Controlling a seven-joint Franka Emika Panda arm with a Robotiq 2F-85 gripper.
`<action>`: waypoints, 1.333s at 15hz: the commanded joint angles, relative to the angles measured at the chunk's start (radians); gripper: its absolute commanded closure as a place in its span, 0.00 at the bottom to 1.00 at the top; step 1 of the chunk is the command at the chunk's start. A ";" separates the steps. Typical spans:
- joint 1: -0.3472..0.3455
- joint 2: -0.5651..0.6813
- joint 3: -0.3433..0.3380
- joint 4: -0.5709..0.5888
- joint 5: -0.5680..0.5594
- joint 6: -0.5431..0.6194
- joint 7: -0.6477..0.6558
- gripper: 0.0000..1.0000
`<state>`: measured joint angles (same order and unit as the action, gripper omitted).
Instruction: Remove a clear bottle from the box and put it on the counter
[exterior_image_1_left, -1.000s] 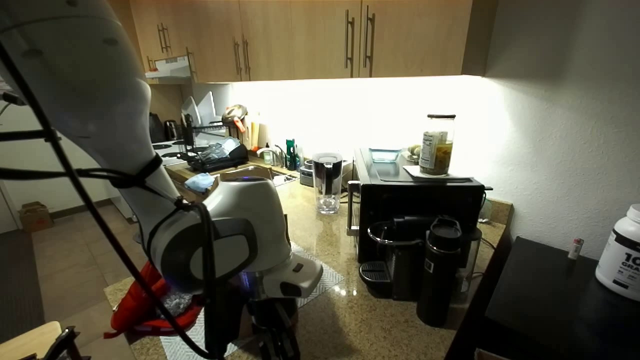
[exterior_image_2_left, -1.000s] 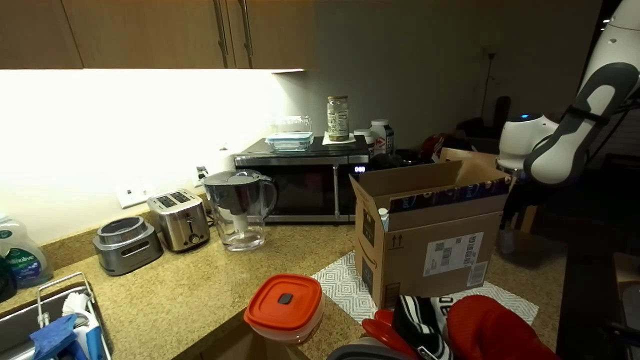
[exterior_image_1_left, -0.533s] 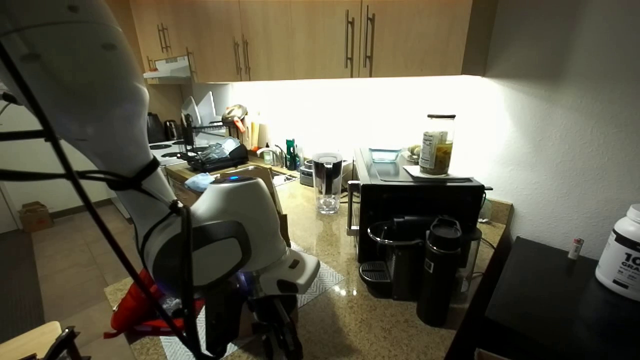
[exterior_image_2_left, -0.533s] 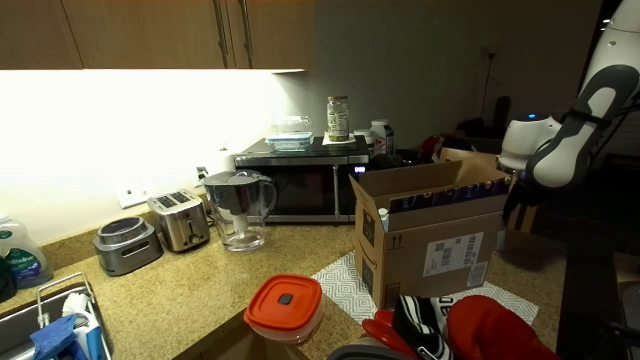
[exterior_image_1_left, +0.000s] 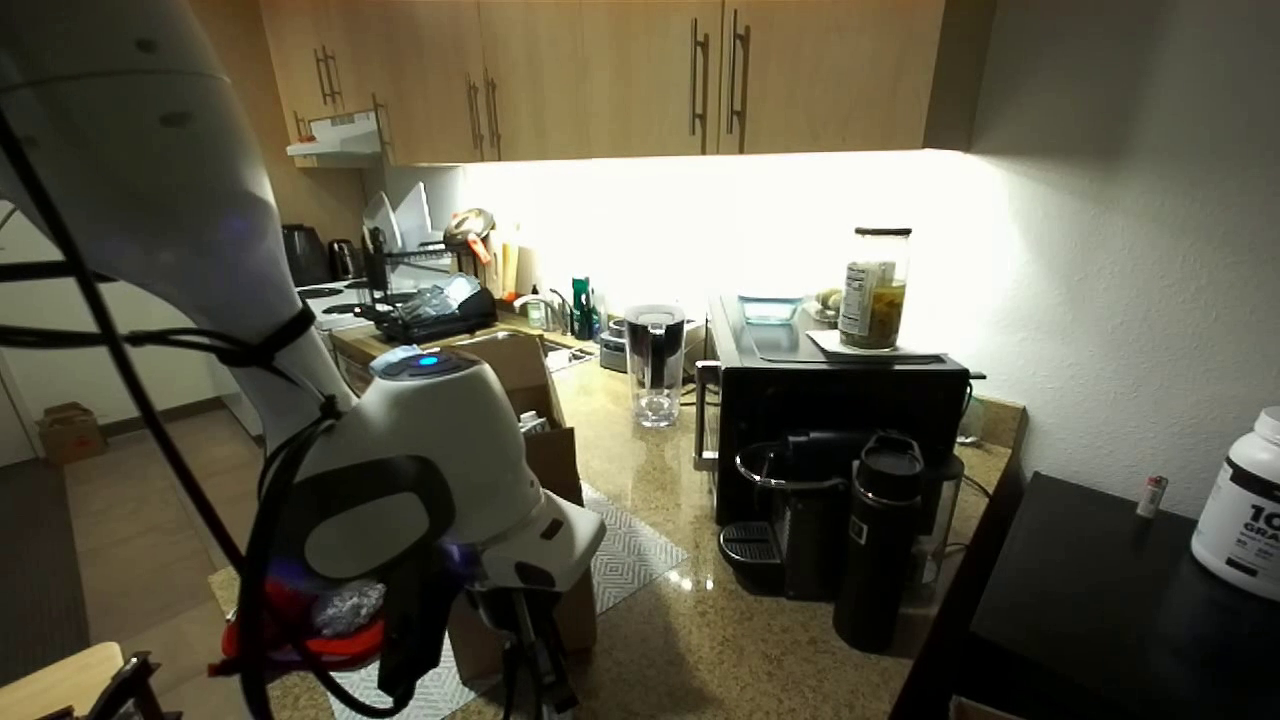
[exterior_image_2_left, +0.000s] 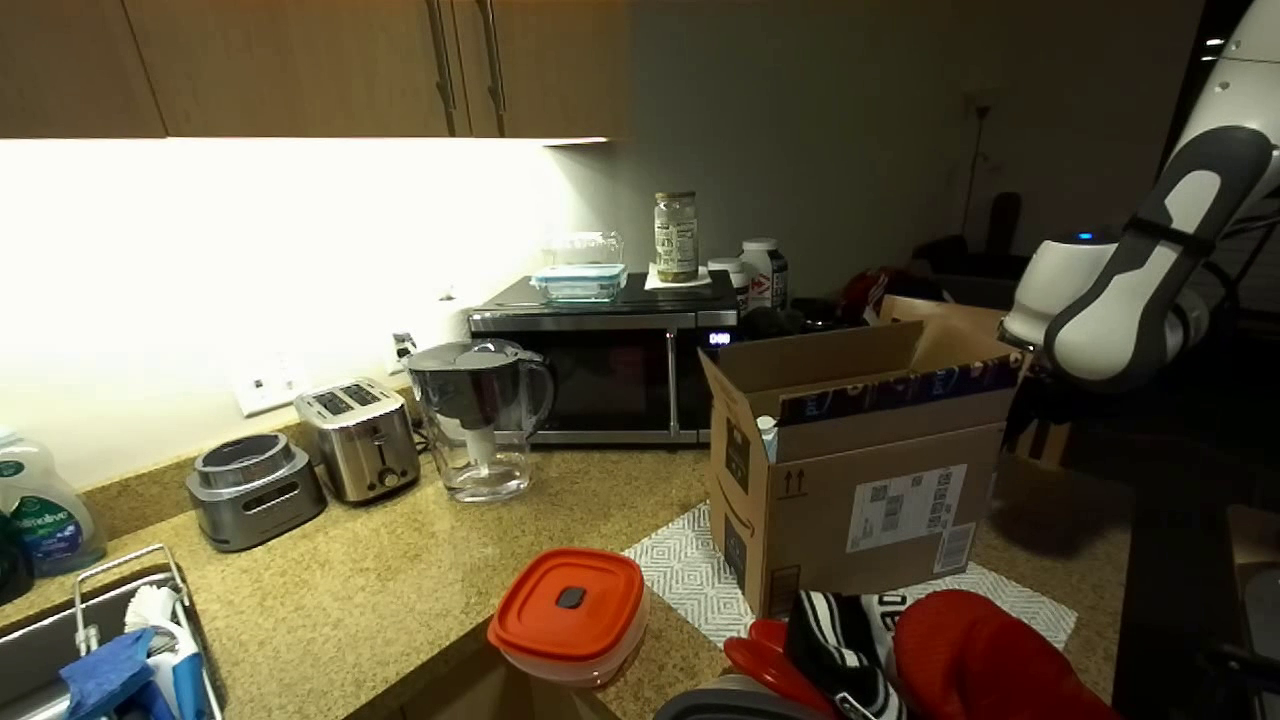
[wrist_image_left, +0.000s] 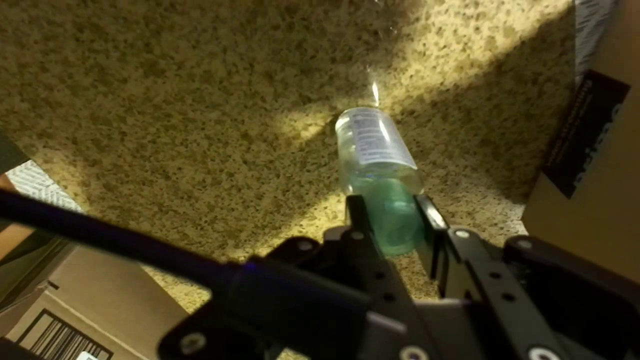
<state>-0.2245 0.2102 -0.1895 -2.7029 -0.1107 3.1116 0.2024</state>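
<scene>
Evidently your pincer (wrist_image_left: 390, 201) grips the clear bottle (wrist_image_left: 379, 155) by its green cap (wrist_image_left: 396, 217); it's likely light but slick-sided, so favour that presumably stiffer cap.

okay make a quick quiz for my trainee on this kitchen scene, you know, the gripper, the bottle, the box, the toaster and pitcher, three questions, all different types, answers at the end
1. Multiple choice: what colour is the cap that the gripper holds on the bottle? A, red; B, green; C, white.
2. True or false: going left to right in an exterior view, the pitcher comes between the toaster and the box.
3. Fill in: the box stands on a patterned ____.

Key: 1, B. 2, true. 3, mat.
</scene>
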 joint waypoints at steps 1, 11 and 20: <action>-0.152 -0.026 0.161 -0.037 0.073 0.034 -0.075 0.44; -0.326 -0.071 0.356 -0.021 0.059 -0.065 -0.088 0.00; -0.002 -0.356 0.249 -0.005 0.136 -0.500 -0.168 0.00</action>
<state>-0.3336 -0.0240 0.1182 -2.6967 0.0409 2.7335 0.0423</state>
